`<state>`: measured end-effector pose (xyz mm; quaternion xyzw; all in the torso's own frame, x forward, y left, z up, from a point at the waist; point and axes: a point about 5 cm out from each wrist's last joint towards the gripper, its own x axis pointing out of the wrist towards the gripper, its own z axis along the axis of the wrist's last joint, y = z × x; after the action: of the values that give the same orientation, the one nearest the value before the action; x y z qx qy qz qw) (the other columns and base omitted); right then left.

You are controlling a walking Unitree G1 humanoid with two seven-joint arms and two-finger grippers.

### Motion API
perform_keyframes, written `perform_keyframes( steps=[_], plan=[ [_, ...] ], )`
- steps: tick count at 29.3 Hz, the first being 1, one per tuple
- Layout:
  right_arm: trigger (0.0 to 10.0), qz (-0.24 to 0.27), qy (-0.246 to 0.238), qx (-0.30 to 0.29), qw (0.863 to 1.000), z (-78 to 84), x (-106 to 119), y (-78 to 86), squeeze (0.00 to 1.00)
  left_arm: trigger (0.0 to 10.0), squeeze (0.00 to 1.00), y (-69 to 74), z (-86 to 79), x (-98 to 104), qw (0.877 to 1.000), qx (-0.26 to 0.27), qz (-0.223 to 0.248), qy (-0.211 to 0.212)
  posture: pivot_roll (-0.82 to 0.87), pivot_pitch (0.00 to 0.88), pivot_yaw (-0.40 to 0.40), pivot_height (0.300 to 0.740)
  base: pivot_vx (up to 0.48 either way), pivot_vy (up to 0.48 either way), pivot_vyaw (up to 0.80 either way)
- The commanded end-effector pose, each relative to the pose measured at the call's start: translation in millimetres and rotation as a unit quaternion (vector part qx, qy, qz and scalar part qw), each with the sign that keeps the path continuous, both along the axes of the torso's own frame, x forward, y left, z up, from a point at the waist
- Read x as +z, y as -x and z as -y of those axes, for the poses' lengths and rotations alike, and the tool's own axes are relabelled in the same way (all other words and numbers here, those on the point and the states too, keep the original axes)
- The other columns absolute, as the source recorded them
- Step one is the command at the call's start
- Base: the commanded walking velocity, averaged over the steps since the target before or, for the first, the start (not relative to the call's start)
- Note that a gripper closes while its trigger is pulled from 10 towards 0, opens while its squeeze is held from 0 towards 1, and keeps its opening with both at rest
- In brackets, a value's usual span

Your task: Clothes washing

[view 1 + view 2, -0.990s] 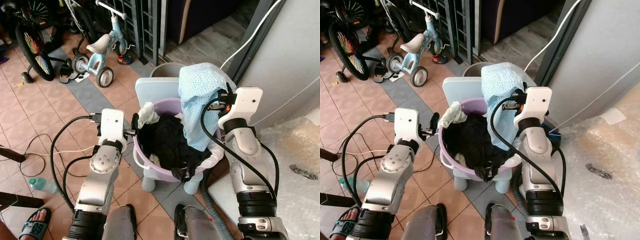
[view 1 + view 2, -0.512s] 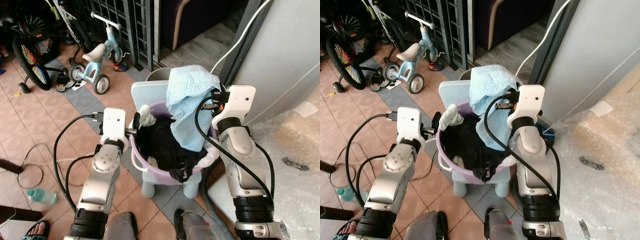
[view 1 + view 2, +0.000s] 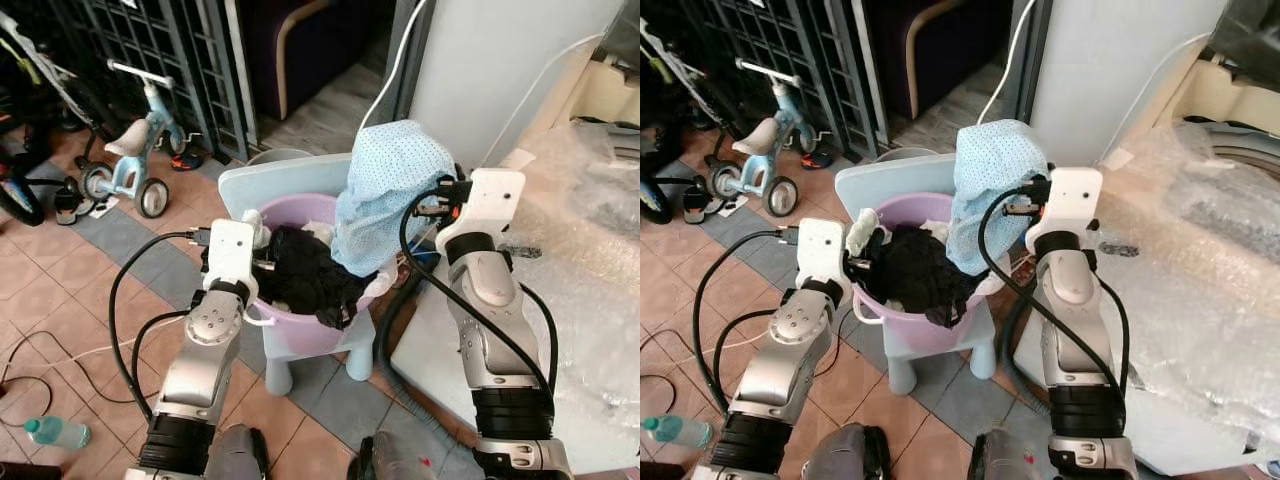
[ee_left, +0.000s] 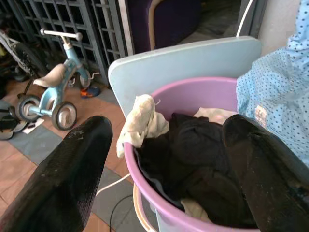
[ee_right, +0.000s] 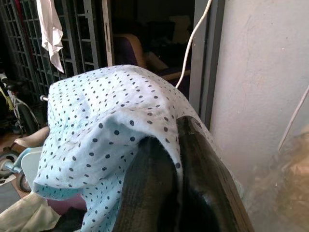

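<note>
Up front, a purple basin (image 3: 300, 320) full of laundry sits on a pale blue plastic chair (image 3: 285, 185) standing on the tiled floor (image 3: 60, 300). Dark clothes (image 3: 300, 275) are heaped in the middle of the basin, and a cream cloth (image 4: 140, 118) hangs over its rim on the robot's left side.

The right gripper (image 5: 169, 159) is raised above the basin's right edge, its jaws clenched on a light blue dotted garment (image 3: 385, 195); the cloth is pinched between the two black fingers and drapes from them down into the basin. The left gripper (image 4: 166, 159) hovers at the basin's left rim with its jaws released, one finger outside the rim and one over the dark clothes, holding nothing.

Beside the right arm a white appliance wrapped in clear bubble wrap (image 3: 1210, 260) stands against a grey wall (image 3: 500, 60). A small blue tricycle (image 3: 130, 165) is parked by a black metal grille (image 3: 170, 50) at the far left, and a plastic bottle (image 3: 55, 432) lies on the floor near the left arm's cables.
</note>
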<state>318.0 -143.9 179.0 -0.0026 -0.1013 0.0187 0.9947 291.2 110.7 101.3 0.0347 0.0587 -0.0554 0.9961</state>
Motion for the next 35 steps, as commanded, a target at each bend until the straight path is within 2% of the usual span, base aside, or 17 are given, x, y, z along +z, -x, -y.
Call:
perform_keyframes(
  steps=[1,9,14,18,19,23,27,31,35],
  plan=[
    [10.0,0.015,-0.001,0.0,1.0,-2.7,7,-0.4,0.0,10.0,0.0,-4.2,-2.5,8,1.0,0.002,0.018,-0.004,-0.02,0.073,0.034,0.74,0.0,0.0,0.0],
    [10.0,0.02,0.007,-0.019,1.0,-0.3,10,-2.4,0.0,10.0,0.0,-3.3,-3.6,11,0.999,-0.02,0.027,0.026,-0.02,0.07,0.034,0.74,0.0,0.0,-0.5],
    [10.0,0.082,0.055,-0.095,0.991,26.7,37,-9.1,0.0,10.0,0.0,-1.2,-2.9,11,0.998,-0.028,0.028,0.049,-0.03,0.069,0.037,0.74,0.265,0.0,-0.8],
    [10.0,0.098,0.063,-0.114,0.987,39.1,49,-15.5,0.0,10.0,0.0,-0.8,-1.8,11,0.998,-0.031,0.029,0.05,-0.03,0.069,0.037,0.74,0.397,0.0,-0.8],
    [10.0,0.105,0.071,-0.125,0.984,46.9,56,-18.6,0.0,10.0,0.0,-0.8,-1.1,11,0.998,-0.033,0.03,0.051,-0.03,0.068,0.036,0.74,0.416,0.0,-0.8],
    [10.0,0.114,0.08,-0.127,0.982,54.6,63,-23.2,0.0,10.0,0.0,-1.2,-1.6,12,0.997,-0.033,0.031,0.058,-0.03,0.068,0.035,0.74,0.427,0.0,-0.8],
    [10.0,0.118,0.079,-0.11,0.984,51.0,64,-24.4,0.0,10.0,0.0,-2.2,-3.9,12,0.997,-0.026,0.032,0.06,-0.03,0.071,0.035,0.74,0.448,0.0,-0.3],
    [10.0,0.123,0.098,-0.074,0.985,35.7,62,-24.0,0.0,10.0,0.0,-4.4,-6.9,12,0.997,-0.016,0.028,0.068,-0.03,0.072,0.034,0.74,0.48,0.0,0.0],
    [10.0,0.155,0.134,-0.008,0.979,17.7,68,-20.6,0.0,10.0,0.0,-4.5,-9.7,8,0.997,0.005,0.015,0.075,-0.03,0.074,0.036,0.74,0.458,0.0,0.0]
  ],
)
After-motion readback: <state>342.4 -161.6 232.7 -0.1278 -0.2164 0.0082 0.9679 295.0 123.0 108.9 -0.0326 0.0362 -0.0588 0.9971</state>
